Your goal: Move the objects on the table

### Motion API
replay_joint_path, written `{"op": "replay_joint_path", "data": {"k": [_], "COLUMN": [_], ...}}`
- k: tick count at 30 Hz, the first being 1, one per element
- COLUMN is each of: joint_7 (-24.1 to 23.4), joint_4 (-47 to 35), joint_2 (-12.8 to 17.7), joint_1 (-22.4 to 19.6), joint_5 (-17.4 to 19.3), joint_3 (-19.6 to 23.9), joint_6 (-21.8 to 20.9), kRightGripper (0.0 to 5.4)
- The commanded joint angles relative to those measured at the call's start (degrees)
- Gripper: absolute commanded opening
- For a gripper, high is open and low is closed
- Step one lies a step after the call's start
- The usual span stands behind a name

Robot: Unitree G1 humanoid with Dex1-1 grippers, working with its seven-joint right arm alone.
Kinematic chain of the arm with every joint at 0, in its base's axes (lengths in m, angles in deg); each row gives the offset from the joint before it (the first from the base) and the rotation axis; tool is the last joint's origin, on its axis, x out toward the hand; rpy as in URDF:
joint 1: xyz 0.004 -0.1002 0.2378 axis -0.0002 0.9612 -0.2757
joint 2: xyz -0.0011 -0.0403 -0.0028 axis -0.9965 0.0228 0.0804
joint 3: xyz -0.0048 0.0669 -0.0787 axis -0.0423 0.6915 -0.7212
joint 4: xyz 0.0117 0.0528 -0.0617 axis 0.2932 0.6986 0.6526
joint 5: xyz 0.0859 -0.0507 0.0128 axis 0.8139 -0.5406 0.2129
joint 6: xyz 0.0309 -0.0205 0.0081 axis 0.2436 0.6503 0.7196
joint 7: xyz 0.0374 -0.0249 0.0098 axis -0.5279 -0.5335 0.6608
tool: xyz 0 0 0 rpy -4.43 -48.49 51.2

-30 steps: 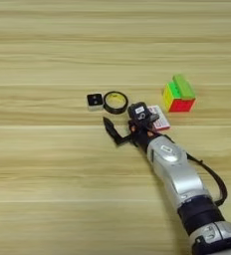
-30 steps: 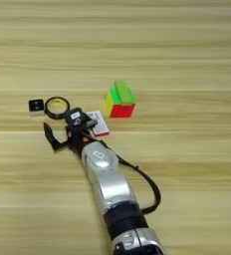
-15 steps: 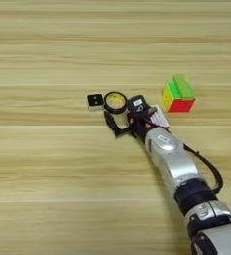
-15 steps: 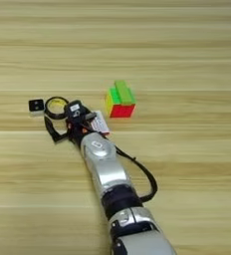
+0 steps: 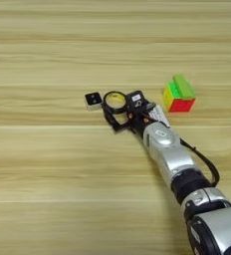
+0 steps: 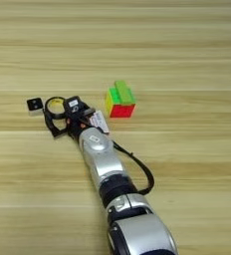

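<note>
On the table (image 5: 48, 189), a black ring (image 5: 114, 101) lies left of centre, and a tiny white-and-black square block (image 5: 93, 100) sits just to its left. The green, yellow and red puzzle cube (image 5: 178, 97) stands to the right with a flat green bar (image 5: 183, 85) on top. My right gripper (image 5: 119, 111) is open at the ring: one black finger curves along the ring's left and near side, the other lies at its right. Whether they touch it I cannot tell. A flat white-and-red box (image 5: 159, 115) peeks out from under my wrist.
My silver forearm (image 6: 102, 164) runs from the bottom edge up and to the left, crossing the near middle of the table. A black cable (image 6: 140, 172) loops off its right side.
The gripper has moved forward and left, from just short of the ring to having its fingers on either side of it. Cube and box have stayed in place; the block has shifted slightly left.
</note>
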Motion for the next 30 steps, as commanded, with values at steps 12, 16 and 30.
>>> {"op": "replay_joint_path", "data": {"k": [12,16,30], "joint_7": [1.15,0.98,0.93], "joint_4": [-0.61,-2.56,-27.25], "joint_2": [-0.06,-0.14,0.18], "joint_1": [-3.14,-2.24,12.02], "joint_5": [0.09,0.17,0.3], "joint_3": [0.47,0.43,-1.44], "joint_6": [-1.12,-0.71,7.46], "kRightGripper": [4.05,4.04,4.04]}}
